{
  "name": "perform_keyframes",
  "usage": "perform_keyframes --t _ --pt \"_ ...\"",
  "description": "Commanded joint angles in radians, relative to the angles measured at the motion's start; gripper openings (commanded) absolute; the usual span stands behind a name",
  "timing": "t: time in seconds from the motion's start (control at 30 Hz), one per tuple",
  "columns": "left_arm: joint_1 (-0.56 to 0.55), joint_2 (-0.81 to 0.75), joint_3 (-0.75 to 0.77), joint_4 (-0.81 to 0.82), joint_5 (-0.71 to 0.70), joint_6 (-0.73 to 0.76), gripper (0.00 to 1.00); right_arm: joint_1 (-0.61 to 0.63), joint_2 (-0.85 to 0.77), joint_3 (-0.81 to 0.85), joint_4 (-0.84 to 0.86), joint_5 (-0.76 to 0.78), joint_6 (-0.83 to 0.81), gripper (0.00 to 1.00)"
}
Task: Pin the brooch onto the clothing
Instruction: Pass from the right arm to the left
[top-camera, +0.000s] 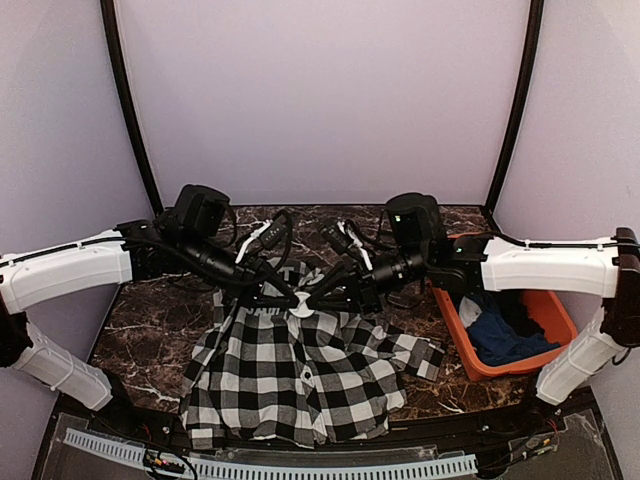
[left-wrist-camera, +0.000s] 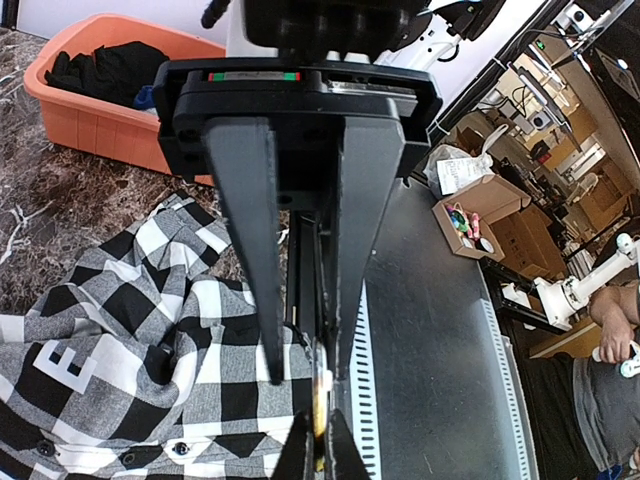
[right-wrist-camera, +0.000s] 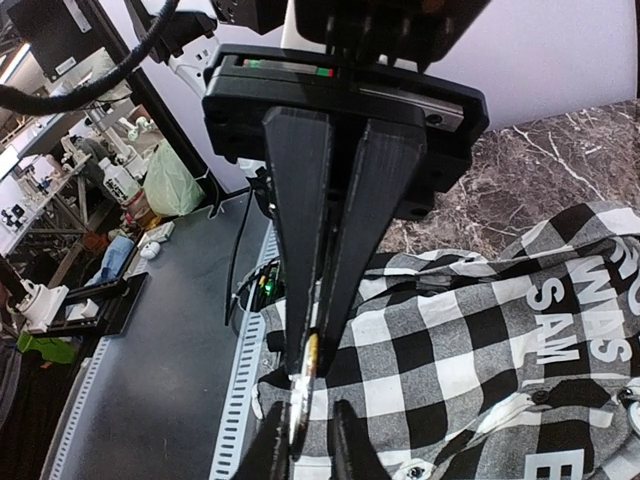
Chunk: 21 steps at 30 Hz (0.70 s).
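The black-and-white checked shirt (top-camera: 300, 380) lies spread on the marble table, its white lettering (right-wrist-camera: 560, 300) near the collar end. The brooch (top-camera: 300, 308), a small white disc, hangs above the shirt's upper middle where both grippers meet. It shows edge-on in the wrist views (left-wrist-camera: 321, 405) (right-wrist-camera: 308, 385). My right gripper (right-wrist-camera: 318, 350) is closing on the brooch; it also shows in the top view (top-camera: 315, 298). My left gripper (left-wrist-camera: 308, 378) faces it with jaws nearly shut on the brooch's other end. In the top view the left gripper (top-camera: 290, 298) sits just left of the brooch.
An orange bin (top-camera: 455, 335) at the right edge of the table holds a dark blue garment (top-camera: 505, 335); the bin also shows in the left wrist view (left-wrist-camera: 100, 130). A perforated white strip (top-camera: 300, 465) runs along the table's near edge. Cables loop behind the grippers.
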<state>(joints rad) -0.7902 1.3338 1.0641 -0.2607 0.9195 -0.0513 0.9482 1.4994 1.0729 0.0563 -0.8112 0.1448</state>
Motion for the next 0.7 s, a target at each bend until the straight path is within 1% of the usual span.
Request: perform_keyframes --t 0.0,0.13,0.33,0.37,0.4,0.43,0.47,0.5,0.53,0.57,0.6,0.63,0.67 --pt "-0.004 -0.01 0.016 0.0 0.012 0.016 0.01 -0.003 0.012 0.029 0.023 -0.031 0.007 0.08" --pt "-0.004 -0.013 0.014 -0.003 0.007 0.02 0.01 -0.003 0.013 0.025 0.018 -0.043 -0.001 0.0" --pt "-0.004 -0.022 0.009 0.002 -0.004 0.015 0.01 -0.002 0.004 0.026 0.011 -0.042 -0.015 0.0" --pt "-0.004 -0.024 0.002 0.012 -0.006 0.006 0.05 -0.002 -0.001 0.023 0.011 -0.034 -0.017 0.0" --pt "-0.004 -0.027 -0.003 0.031 -0.006 -0.001 0.18 -0.002 -0.008 0.02 0.013 -0.022 -0.023 0.0" --pt "-0.004 -0.029 -0.017 0.043 -0.003 -0.018 0.24 -0.002 -0.016 0.015 0.024 -0.013 -0.024 0.0" --pt "-0.004 -0.032 -0.025 0.067 0.004 -0.028 0.28 -0.003 -0.025 0.006 0.04 -0.005 -0.022 0.0" --pt "-0.004 -0.034 -0.041 0.084 0.01 -0.049 0.29 -0.003 -0.034 -0.003 0.055 0.001 -0.019 0.0" --pt "-0.004 -0.035 -0.051 0.122 0.021 -0.064 0.26 -0.002 -0.042 -0.014 0.073 0.005 -0.015 0.0" --pt "-0.004 -0.034 -0.069 0.146 0.027 -0.096 0.18 -0.003 -0.048 -0.022 0.089 0.008 -0.008 0.0" --pt "-0.004 -0.034 -0.077 0.182 0.033 -0.108 0.15 -0.003 -0.05 -0.027 0.097 0.007 -0.002 0.0" --pt "-0.004 -0.032 -0.087 0.196 0.035 -0.128 0.07 -0.002 -0.05 -0.027 0.098 0.003 0.001 0.0" --pt "-0.004 -0.031 -0.09 0.214 0.033 -0.134 0.04 -0.003 -0.049 -0.026 0.097 0.001 0.002 0.0"
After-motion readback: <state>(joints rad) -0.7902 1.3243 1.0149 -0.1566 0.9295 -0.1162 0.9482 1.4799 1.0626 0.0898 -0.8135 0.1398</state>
